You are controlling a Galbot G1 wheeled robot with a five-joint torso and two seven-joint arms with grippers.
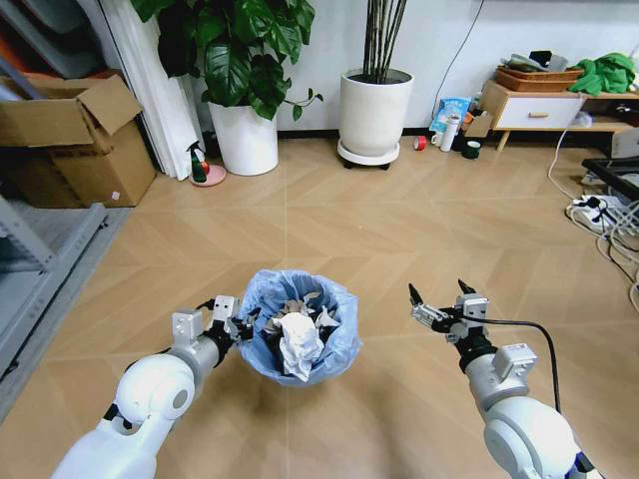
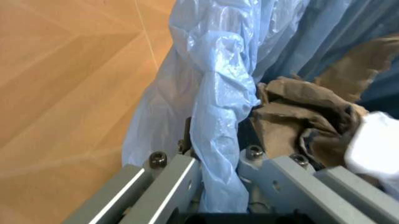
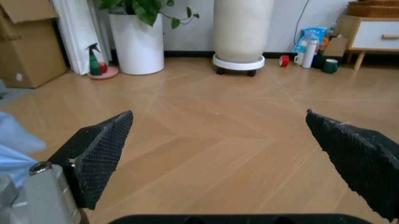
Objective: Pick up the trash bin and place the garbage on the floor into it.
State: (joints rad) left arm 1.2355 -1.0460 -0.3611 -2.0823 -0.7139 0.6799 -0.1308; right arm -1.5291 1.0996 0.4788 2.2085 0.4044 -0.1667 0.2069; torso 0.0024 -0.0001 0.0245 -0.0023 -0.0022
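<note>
The trash bin (image 1: pixel 262 351), lined with a crinkled light-blue bag, sits low in the middle of the head view over the wooden floor (image 1: pixel 399 230). My left gripper (image 1: pixel 240 325) is shut on its near-left rim. The left wrist view shows the fingers (image 2: pixel 169 175) pinching the blue bag fold (image 2: pixel 218 116). Garbage lies inside the bin: crumpled white paper (image 1: pixel 300 341) and brown paper (image 2: pixel 293 107). My right gripper (image 1: pixel 439 298) hovers to the right of the bin, open and holding nothing, its black fingertips (image 3: pixel 100 149) spread wide above bare floor.
Two big white plant pots (image 1: pixel 246 138) (image 1: pixel 375 112) stand at the far wall, with a green spray bottle (image 1: pixel 197 165) beside the left one. Cardboard boxes (image 1: pixel 75 140) are at far left, a low cabinet (image 1: pixel 539 105) at far right, and cables (image 1: pixel 604 215) on the right.
</note>
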